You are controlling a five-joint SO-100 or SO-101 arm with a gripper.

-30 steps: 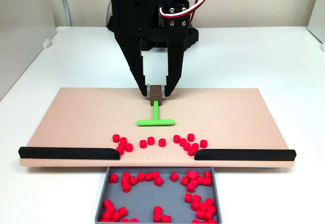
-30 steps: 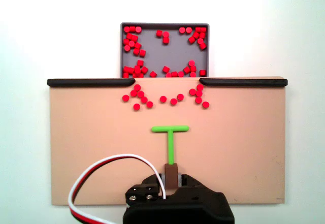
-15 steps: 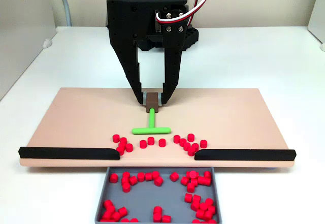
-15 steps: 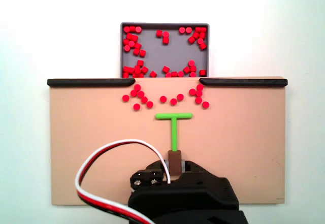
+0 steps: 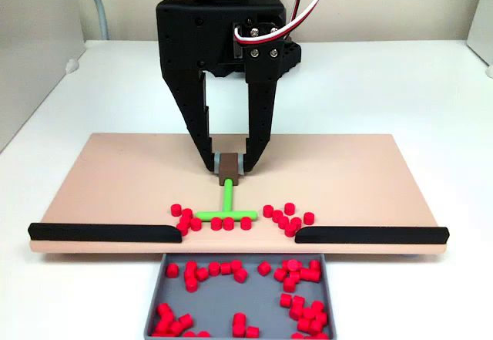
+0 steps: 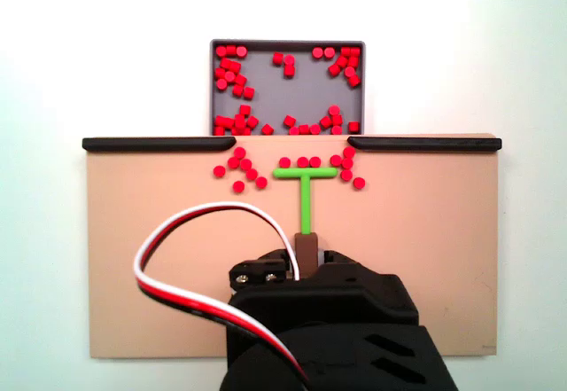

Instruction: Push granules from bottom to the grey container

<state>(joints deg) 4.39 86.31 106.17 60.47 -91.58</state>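
Gripper: my gripper (image 5: 229, 163) is pinched on the brown block at the top of the green T-shaped pusher (image 5: 228, 210); both black fingers press its sides in a fixed view, and in another fixed view it (image 6: 306, 251) comes in from the bottom edge, clamped on that same block.
Pusher: I hold it with the stem running along the tan board (image 5: 347, 174) and the crossbar (image 6: 305, 173) lying flat across, facing the gap between the two black strips (image 5: 104, 232).
Granules at the bar: three red granules (image 6: 302, 161) sit in a row touching the far side of my crossbar, between it and the board's edge.
Granules to the sides: a small cluster (image 5: 185, 219) lies near the end of one black strip, another cluster (image 5: 287, 218) near the end of the other; both are just beside the ends of the bar.
Grey container: the grey container (image 6: 286, 89) sits against the board's edge, lined up with the gap, and already holds many granules scattered over its floor (image 5: 231, 294).
Wiring: my red, white and black cable (image 6: 190, 231) loops over the board beside my wrist.
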